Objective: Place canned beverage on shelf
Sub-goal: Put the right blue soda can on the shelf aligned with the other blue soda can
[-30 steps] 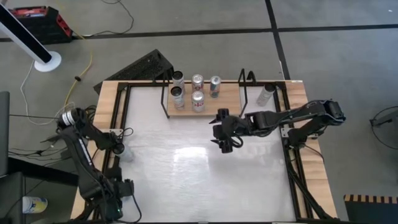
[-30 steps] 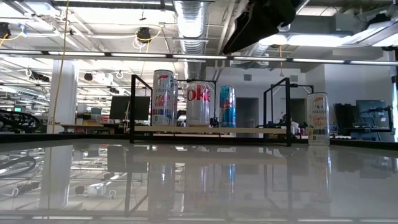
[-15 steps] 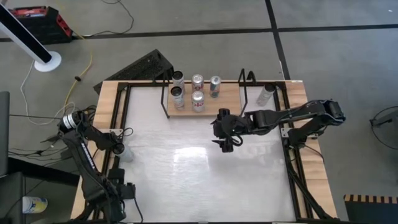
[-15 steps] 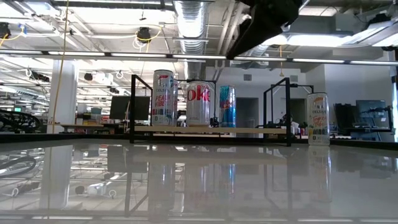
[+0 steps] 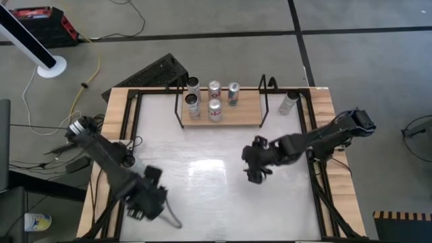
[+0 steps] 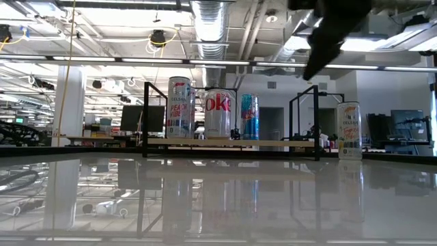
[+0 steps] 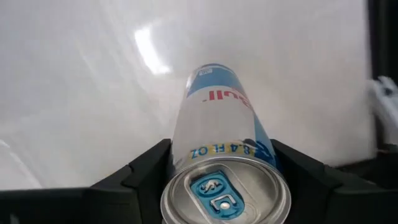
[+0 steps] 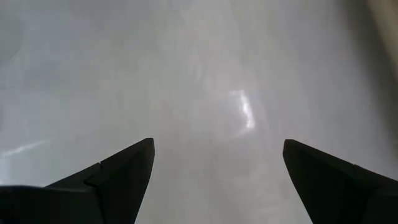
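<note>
A blue-and-silver can (image 7: 221, 152) is pinched between the fingers (image 7: 146, 165) of the left gripper (image 5: 150, 196), seen at about 7 o'clock on the white table (image 5: 216, 202). The right gripper (image 5: 256, 169) is held above the table's middle-right, fingers (image 8: 118, 171) spread wide with nothing between them. The shelf (image 5: 246, 111) sits at 12 o'clock, five cans (image 5: 214, 101) standing on it. Another can (image 5: 289, 102) stands just beside the shelf, toward 1 o'clock.

Bright overhead light; glare on the glossy tabletop (image 5: 216, 169).

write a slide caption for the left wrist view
Left gripper fingers flanking a white-and-blue beverage can above the white tabletop.
</note>
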Controlling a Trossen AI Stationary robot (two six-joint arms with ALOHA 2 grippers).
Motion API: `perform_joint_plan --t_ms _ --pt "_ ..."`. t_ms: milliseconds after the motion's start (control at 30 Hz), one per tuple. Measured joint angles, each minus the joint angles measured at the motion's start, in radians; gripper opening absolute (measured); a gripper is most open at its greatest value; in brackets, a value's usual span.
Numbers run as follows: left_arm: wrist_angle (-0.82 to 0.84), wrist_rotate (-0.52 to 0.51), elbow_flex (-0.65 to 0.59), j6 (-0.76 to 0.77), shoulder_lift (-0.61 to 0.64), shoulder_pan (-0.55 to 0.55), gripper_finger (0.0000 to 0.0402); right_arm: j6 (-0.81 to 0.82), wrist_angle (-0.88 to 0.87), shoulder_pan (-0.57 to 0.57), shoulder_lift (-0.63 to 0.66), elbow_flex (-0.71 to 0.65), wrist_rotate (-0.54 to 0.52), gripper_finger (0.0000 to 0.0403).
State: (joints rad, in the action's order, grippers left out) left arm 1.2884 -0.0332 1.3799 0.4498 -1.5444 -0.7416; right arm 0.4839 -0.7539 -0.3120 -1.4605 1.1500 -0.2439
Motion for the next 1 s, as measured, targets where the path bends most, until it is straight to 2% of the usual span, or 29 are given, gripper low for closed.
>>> perform_joint_plan --t_ms 133,367,500,667,833,1000 --pt "-0.012 -0.059 0.070 -0.248 0.000 0.173 0.0217 0.173 -0.016 -0.109 0.000 0.000 -0.067 0.0379" --pt "-0.037 -0.050 0.094 -0.574 0.000 0.514 0.0217 0.430 -0.016 -0.296 0.000 0.000 -0.240 0.0379" --pt "-0.016 -0.007 0.094 -0.719 0.000 0.658 0.0217 0.543 -0.010 -0.375 -0.023 0.001 -0.351 0.0379" --pt "0.041 -0.001 0.094 -0.827 0.000 0.762 0.0217 0.619 -0.002 -0.418 -0.074 0.001 -0.434 0.0379" --pt "0.034 0.004 0.094 -0.879 0.000 0.803 0.0217 0.647 0.063 -0.404 -0.151 0.000 -0.440 0.0379" --pt "-0.028 0.064 0.089 -0.967 -0.015 0.817 0.0217 0.603 0.177 -0.380 -0.221 0.000 -0.441 0.0379"
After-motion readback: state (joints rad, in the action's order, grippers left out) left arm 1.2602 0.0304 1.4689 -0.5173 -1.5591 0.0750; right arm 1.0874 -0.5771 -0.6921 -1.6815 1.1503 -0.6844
